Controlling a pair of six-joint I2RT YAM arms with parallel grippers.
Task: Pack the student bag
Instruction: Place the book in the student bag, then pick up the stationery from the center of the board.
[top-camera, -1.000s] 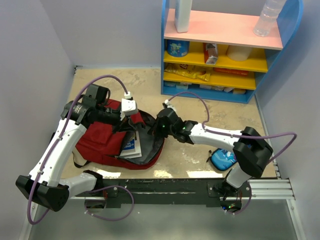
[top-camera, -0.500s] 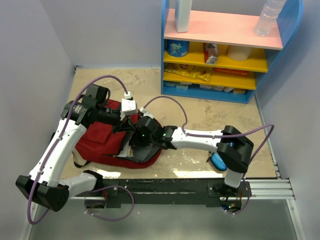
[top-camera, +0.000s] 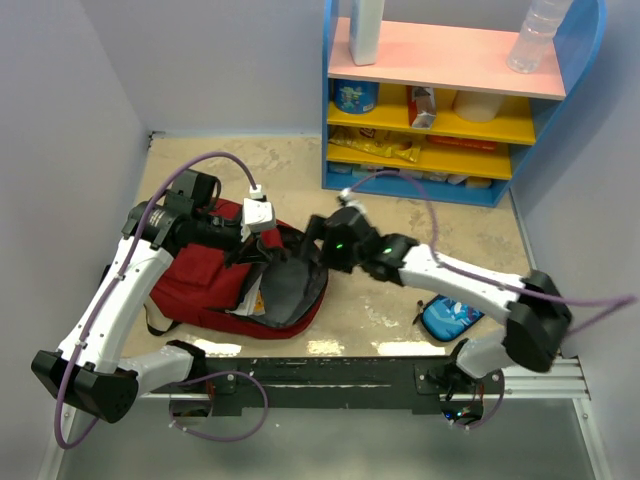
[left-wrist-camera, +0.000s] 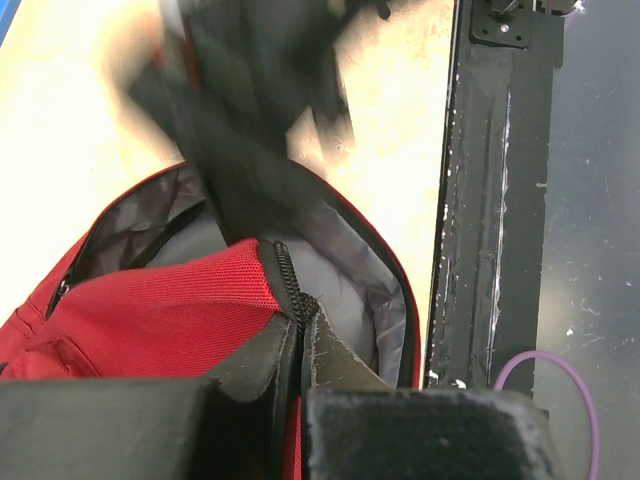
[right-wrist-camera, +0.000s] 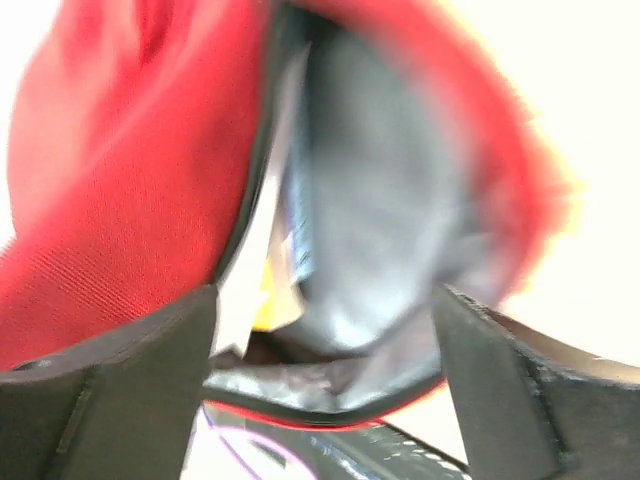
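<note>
The student bag lies at the left of the table, dark red, its mouth facing right and showing grey lining. My left gripper is shut on the bag's upper zipper edge and holds the mouth up. Pale book edges show inside the opening, and again, blurred, in the right wrist view. My right gripper hangs open just outside the mouth's right rim, its fingers wide apart with nothing between them. In the right wrist view the gripper looks into the lining.
A small blue zip pouch lies on the table at the right front. A blue and yellow shelf unit with packets and bottles stands at the back right. A black rail runs along the near edge. Walls close in on the left and right.
Half a second ago my right gripper was shut and pushed into the bag's mouth. It has since drawn back to the right and opened. The book now lies deeper inside. The left arm has not moved.
</note>
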